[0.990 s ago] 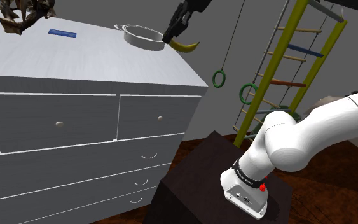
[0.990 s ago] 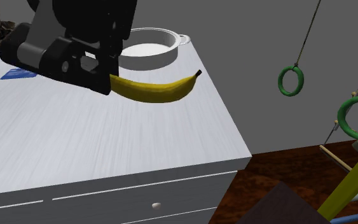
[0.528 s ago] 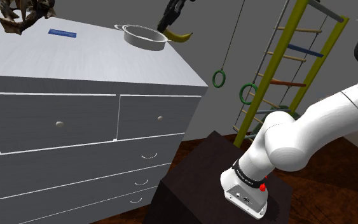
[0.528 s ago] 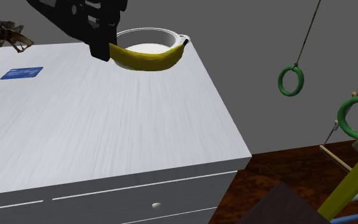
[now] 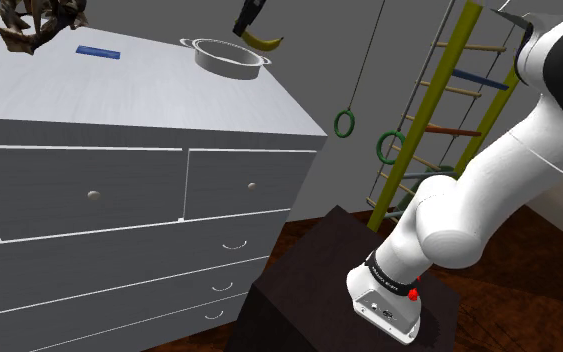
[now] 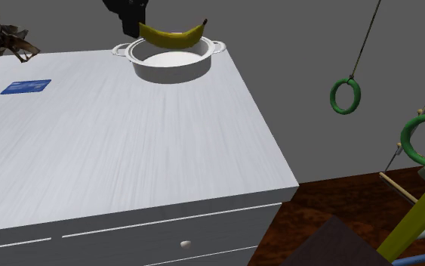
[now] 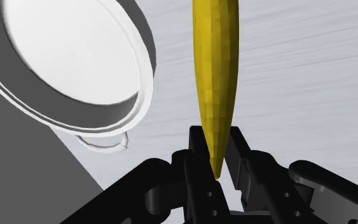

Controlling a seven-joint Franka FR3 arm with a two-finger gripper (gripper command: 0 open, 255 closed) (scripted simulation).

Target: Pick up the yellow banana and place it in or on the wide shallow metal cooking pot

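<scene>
Jaws are clamped on one end of the yellow banana [image 5: 262, 41]. In the shoulder view it hangs in the air, a little higher than the pot [image 5: 227, 57] and toward that view's right of it. The pot stands on the white dresser [image 5: 119, 100].

In the second exterior view, the banana [image 6: 171, 35] is over the far rim of the pot [image 6: 169, 74], and a blue card [image 6: 26, 86] lies well apart from the pot.

In the wrist view, two black fingers [image 7: 196, 143] press the banana [image 7: 216, 76] between them, and the pot [image 7: 147, 95] is beside it.
</scene>
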